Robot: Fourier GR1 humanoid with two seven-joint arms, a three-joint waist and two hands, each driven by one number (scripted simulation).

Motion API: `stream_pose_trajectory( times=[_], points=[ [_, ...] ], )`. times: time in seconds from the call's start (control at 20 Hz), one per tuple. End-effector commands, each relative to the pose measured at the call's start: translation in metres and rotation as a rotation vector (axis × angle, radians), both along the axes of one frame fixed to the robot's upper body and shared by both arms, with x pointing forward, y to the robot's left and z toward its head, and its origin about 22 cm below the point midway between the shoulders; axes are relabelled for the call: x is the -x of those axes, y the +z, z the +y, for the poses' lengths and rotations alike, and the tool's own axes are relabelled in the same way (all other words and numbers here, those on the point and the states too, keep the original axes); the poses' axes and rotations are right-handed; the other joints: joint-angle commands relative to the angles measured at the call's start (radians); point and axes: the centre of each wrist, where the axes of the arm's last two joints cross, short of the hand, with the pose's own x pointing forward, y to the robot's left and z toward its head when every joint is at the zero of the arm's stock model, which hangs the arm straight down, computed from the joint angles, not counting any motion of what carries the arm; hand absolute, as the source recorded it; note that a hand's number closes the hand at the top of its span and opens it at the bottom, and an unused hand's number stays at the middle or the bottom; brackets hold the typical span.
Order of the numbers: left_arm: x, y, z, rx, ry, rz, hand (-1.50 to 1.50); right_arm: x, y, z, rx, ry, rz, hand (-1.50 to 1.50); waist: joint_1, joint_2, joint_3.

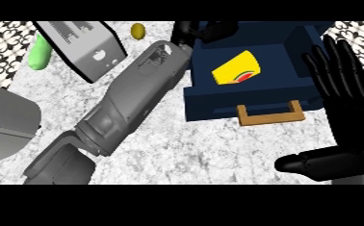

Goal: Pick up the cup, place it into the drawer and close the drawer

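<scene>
Cup [238,69] lies in the drawer [241,102], left hand [188,31] over its rim, grip unclear, right hand [344,114] spread flat.

Views held: one, the head view.
Station: placed at the robot's head, above the counter [213,148].
Facing: directed steeply down onto the counter's speckled top; the view is not mirrored.
Range: near. The frame is mostly filled by the top.
Framing: the blue drawer [213,106] is seen from above at upper right. The left forearm [135,100] is taken in from the lower left edge, and the right hand [334,83] is cut by the right edge.
</scene>
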Motion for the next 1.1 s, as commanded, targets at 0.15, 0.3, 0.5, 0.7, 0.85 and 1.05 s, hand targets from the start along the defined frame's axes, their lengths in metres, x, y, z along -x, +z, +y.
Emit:
stream_pose_trajectory(
  times=[0.15, 0.3, 0.5, 0.7, 0.85, 1.05],
  points=[
    [0.0, -0.011, -0.001, -0.136, 0.028, 0.004, 1.5, -0.001, -0.006, 0.01, -0.014, 0.031, -0.016, -1.5, -0.033, 0.011, 0.001],
    [0.004, -0.011, -0.007, -0.181, 0.06, 0.004, -1.5, -0.001, -0.002, 0.007, -0.029, 0.031, -0.018, -1.5, -0.029, 0.005, 0.001],
    [0.006, -0.009, -0.01, -0.108, 0.046, 0.01, -1.5, -0.008, 0.012, 0.012, -0.017, 0.072, -0.014, -1.5, -0.039, 0.011, 0.0],
    [0.008, -0.003, -0.013, 0.004, -0.027, -0.005, -1.5, -0.006, -0.001, -0.002, -0.054, 0.066, -0.008, -1.5, -0.003, 0.003, 0.0],
    [0.01, 0.003, -0.016, 0.089, -0.056, -0.039, -1.5, -0.007, -0.009, 0.002, -0.071, 0.082, 0.012, -1.5, 0.004, 0.002, 0.0],
    [0.008, 0.012, -0.014, 0.186, -0.094, -0.082, -1.5, 0.005, 0.0, 0.002, -0.084, 0.089, 0.01, -1.5, 0.045, -0.011, -0.001]
  ],
)
